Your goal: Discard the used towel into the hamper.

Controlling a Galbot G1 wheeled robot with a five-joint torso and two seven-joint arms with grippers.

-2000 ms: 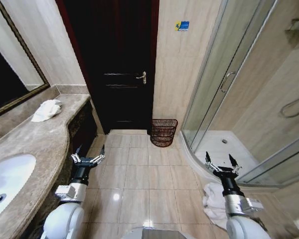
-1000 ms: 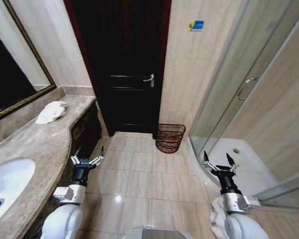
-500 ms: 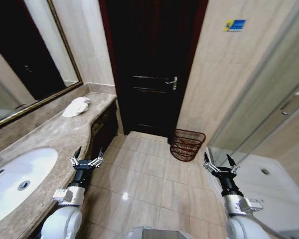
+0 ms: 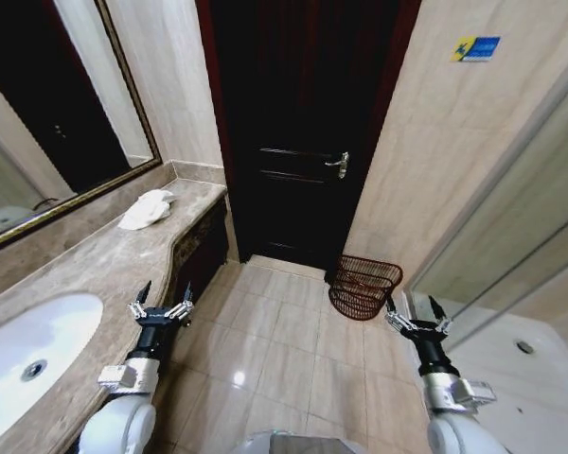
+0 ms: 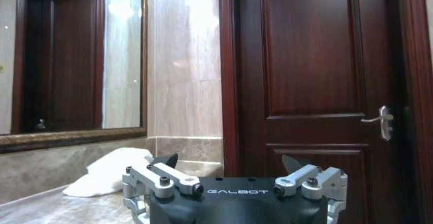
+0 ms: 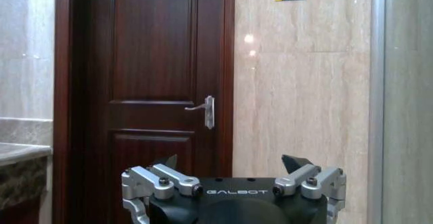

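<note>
Your left gripper [image 4: 161,305] and right gripper [image 4: 417,315] hang low, fingers released, holding nothing; towel [image 4: 146,208] lies at the desk's [image 4: 95,260] far corner. Hamper [image 4: 363,287] stands on floor beside the door [image 4: 303,132].

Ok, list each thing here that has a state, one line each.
towel: crumpled on the counter's far end
hamper: upright on the floor, looks empty
door: closed
left gripper: open, empty
right gripper: open, empty

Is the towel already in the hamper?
No, the white towel lies on the marble counter by the mirror, while the hamper stands on the floor near the door.
</note>
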